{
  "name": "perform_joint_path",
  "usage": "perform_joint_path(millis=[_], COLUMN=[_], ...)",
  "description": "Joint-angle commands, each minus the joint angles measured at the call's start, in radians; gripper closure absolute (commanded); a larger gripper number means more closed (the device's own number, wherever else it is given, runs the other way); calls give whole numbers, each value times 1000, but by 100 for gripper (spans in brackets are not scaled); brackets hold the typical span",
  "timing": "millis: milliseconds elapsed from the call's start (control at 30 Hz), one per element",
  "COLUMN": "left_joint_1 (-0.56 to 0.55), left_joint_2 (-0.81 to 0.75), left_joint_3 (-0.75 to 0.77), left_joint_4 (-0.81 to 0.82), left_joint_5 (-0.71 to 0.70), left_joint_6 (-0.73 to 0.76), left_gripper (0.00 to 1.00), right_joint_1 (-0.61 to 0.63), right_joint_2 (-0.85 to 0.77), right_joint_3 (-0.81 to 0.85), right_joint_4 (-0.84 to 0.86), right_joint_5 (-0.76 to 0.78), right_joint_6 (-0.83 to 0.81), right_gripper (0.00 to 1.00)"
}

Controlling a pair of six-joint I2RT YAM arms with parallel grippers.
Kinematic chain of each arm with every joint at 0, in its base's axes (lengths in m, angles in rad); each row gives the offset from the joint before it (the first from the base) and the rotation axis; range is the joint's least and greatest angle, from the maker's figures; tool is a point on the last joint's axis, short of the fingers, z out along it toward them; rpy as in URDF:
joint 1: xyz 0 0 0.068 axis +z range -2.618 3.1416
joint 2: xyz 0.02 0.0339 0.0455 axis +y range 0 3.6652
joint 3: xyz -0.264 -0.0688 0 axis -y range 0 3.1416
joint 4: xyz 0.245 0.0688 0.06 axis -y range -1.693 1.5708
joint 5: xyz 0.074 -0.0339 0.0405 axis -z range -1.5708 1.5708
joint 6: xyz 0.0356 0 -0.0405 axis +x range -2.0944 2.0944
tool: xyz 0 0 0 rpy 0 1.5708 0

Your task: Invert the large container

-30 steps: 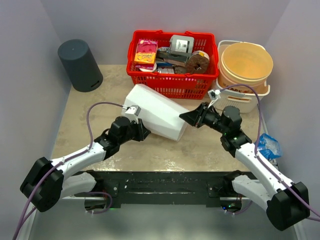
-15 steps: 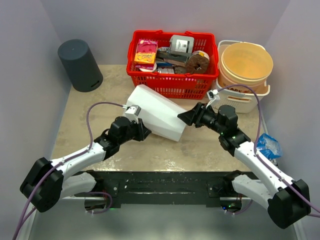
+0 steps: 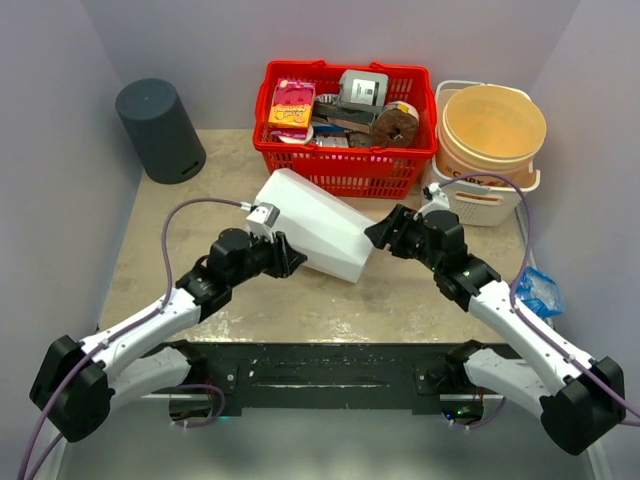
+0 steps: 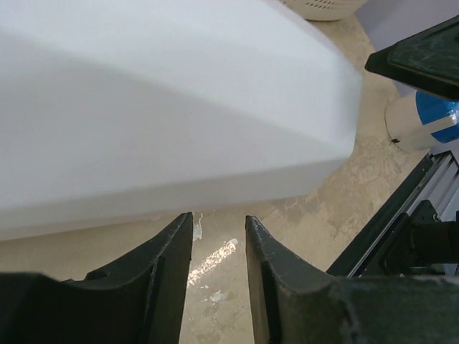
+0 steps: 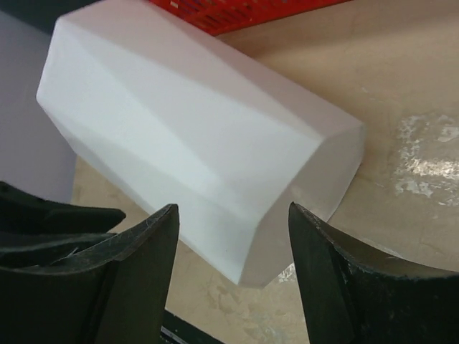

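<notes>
The large container (image 3: 315, 225) is a white faceted tub lying on its side on the table, its narrower end pointing toward the near right. My left gripper (image 3: 285, 262) sits at its near-left flank; in the left wrist view the container (image 4: 165, 107) fills the top and the left gripper (image 4: 219, 222) is slightly open, with bare table between its fingers. My right gripper (image 3: 380, 232) is at the container's right end. In the right wrist view, the right gripper (image 5: 229, 215) is open wide and points at the lower corner of the container (image 5: 193, 136), holding nothing.
A red basket (image 3: 345, 172) full of packets stands just behind the container. A dark grey cylinder (image 3: 160, 130) is at the back left. A white tub (image 3: 480, 195) holding a beige bowl (image 3: 495, 125) is at the back right. A blue bag (image 3: 540, 292) lies by the right arm.
Both grippers have opened, the right one much wider. The right gripper has backed slightly away from the container's end. The container still lies on its side in about the same spot.
</notes>
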Motion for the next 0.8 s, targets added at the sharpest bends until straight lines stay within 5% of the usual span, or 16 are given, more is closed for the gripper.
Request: perform_joint_path(millis=[0, 133, 300, 467, 633, 767], left_joint_1=[-5, -5, -2, 66, 282, 327], left_joint_2=[-82, -132, -100, -18, 42, 153], left_joint_3=[100, 218, 363, 462, 470, 522], left_joint_4=[-85, -202, -355, -406, -348, -314], left_joint_5=[-10, -74, -258, -331, -135, -13], left_joint_6=[84, 161, 279, 377, 365, 351], left_gripper=[50, 23, 5, 1, 1, 1], right_joint_1=[5, 5, 6, 6, 6, 5], right_joint_2=[-97, -112, -59, -19, -30, -39], right_joint_3=[-12, -32, -35, -38, -53, -59], right_joint_4=[-10, -4, 59, 82, 93, 95], right_joint_5=[160, 197, 116, 86, 59, 56], right_joint_6=[85, 89, 80, 75, 65, 63], right_gripper=[31, 25, 21, 18, 16, 15])
